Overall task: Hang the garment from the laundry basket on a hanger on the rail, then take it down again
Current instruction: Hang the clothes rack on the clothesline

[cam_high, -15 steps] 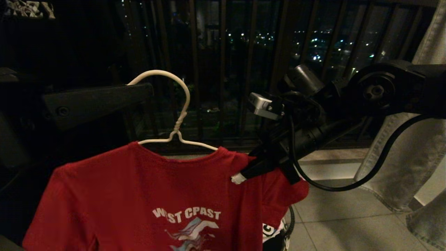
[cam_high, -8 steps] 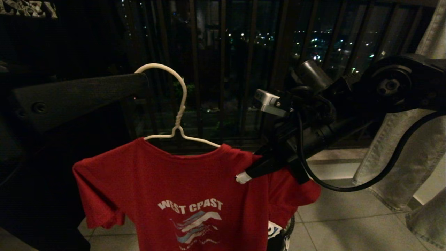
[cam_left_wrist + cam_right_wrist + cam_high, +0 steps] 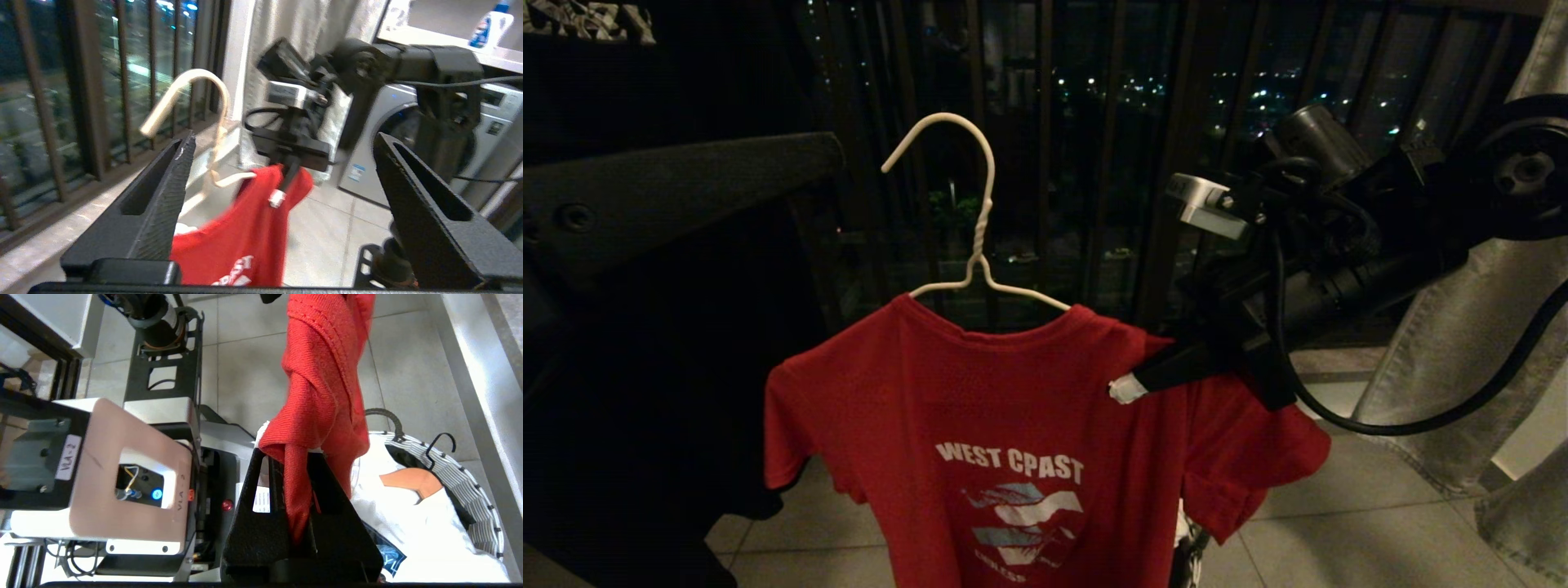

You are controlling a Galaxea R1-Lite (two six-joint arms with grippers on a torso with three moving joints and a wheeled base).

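The garment, a red T-shirt with white lettering, hangs on the hanger, a thin white wire one whose hook is free in the air. My right gripper is shut on the garment's shoulder and carries both. In the right wrist view red cloth is pinched in the right gripper. My left gripper is open and empty, beside the hanger's hook and apart from it. The laundry basket stands on the floor below. The rail is out of view.
Dark balcony railing bars run behind the garment. A grey curtain hangs at the right. A washing machine stands behind the right arm. The basket holds a white T-shirt and a wooden hanger. My own base is beside it.
My left gripper has opened and let go of the hanger's hook, drawing off to the left. The right gripper has carried hanger and garment to the right and a little up.
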